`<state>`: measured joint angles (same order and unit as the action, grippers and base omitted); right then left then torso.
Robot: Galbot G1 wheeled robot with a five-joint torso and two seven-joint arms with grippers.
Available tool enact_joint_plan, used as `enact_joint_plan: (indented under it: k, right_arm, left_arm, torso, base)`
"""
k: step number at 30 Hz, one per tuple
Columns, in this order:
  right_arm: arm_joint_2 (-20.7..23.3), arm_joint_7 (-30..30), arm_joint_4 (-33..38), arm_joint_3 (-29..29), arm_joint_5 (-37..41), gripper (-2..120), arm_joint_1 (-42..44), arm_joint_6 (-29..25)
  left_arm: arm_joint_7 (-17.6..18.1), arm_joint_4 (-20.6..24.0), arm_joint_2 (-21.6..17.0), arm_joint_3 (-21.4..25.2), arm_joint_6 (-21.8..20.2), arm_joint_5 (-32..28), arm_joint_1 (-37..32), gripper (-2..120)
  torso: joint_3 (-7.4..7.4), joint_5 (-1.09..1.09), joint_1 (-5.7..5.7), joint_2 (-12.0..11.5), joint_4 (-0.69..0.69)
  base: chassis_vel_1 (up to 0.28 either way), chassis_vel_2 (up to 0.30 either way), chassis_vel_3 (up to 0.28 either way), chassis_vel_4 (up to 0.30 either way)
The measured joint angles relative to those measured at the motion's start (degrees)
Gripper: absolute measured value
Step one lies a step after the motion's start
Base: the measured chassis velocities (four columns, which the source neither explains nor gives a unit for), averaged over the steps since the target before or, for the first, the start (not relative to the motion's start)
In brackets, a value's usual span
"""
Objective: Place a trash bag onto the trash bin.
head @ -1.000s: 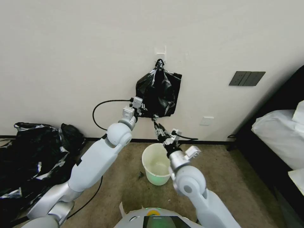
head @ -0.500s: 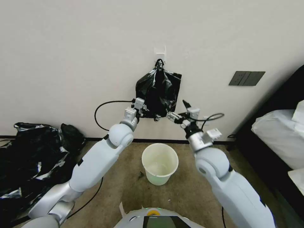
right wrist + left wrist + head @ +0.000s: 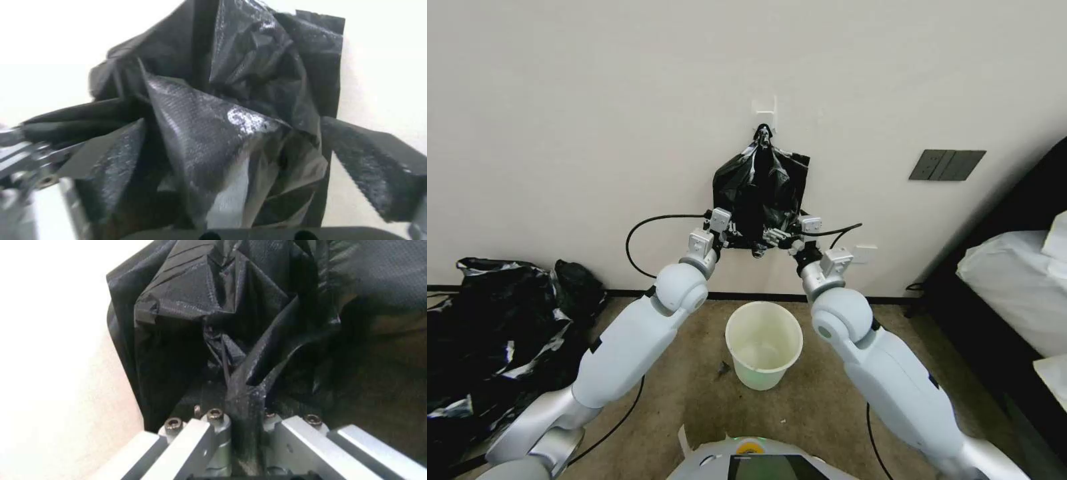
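A thin, glossy, wrinkled black plastic trash bag [image 3: 760, 203] hung flat against the pale wall [image 3: 594, 133] from a small white wall hook [image 3: 765, 110], its lower edge level with both robot tools. The left tool [image 3: 735, 235] sat at the bag's lower left corner; in the left wrist view its metal fingers [image 3: 195, 436] were pressed together on a twisted fold of the black plastic [image 3: 245, 386], gripping it. The right tool [image 3: 775, 236] reached in from the other side to the bag's lower edge, just beside the left one. In the right wrist view, one black padded finger [image 3: 378, 173] stood clear of the crumpled film [image 3: 213, 133], the tool spread wide with the bag between its fingers and nothing yet clamped.

Below the two arms, a small round cream-white plastic trash bin [image 3: 764, 343] stood upright and unlined on the brown carpeted floor [image 3: 694, 400], near the wall's base. A large heap of black plastic with silvery streaks [image 3: 494, 333] lay on the floor well to the robot's left.
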<state>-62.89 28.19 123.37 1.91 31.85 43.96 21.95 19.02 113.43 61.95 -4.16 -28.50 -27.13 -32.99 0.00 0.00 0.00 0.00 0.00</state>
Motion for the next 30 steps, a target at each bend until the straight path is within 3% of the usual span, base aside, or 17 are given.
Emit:
enact_joint_plan:
  k: [6, 13, 22, 30]
  right_arm:
    - [-2.01, 2.99, -3.23, -1.06, 3.80, 69, -2.63, 1.03]
    - [-2.44, 3.79, -3.49, -1.00, 4.64, 48, -2.88, 0.96]
    - [-1.76, 3.85, -2.75, 0.99, 6.18, 12, -1.85, -1.88]
    - [-1.80, 4.31, -2.04, 5.14, 11.50, 0, -0.05, -3.49]
  left_arm:
    - [-0.15, 0.64, -0.29, 0.38, 0.16, 0.02, -0.83, 0]
    - [-0.21, 0.73, -0.24, 0.66, 0.37, 0.04, -1.42, 0]
    - [-0.27, 0.39, 0.32, 0.75, 1.08, 0.26, -2.18, 0]
    - [-0.20, 0.82, 0.18, 2.82, 2.67, 0.06, -4.16, 0]
  torso:
    - [0.00, -0.01, 0.00, 0.00, 0.00]
    - [0.00, -0.01, 0.00, 0.00, 0.00]
    - [0.00, 0.00, 0.00, 0.00, 0.00]
    - [0.00, 0.00, 0.00, 0.00, 0.00]
  base:
    - [0.000, 0.000, 0.000, 0.000]
    - [0.000, 0.000, 0.000, 0.000]
    - [0.000, 0.000, 0.000, 0.000]
    - [0.000, 0.000, 0.000, 0.000]
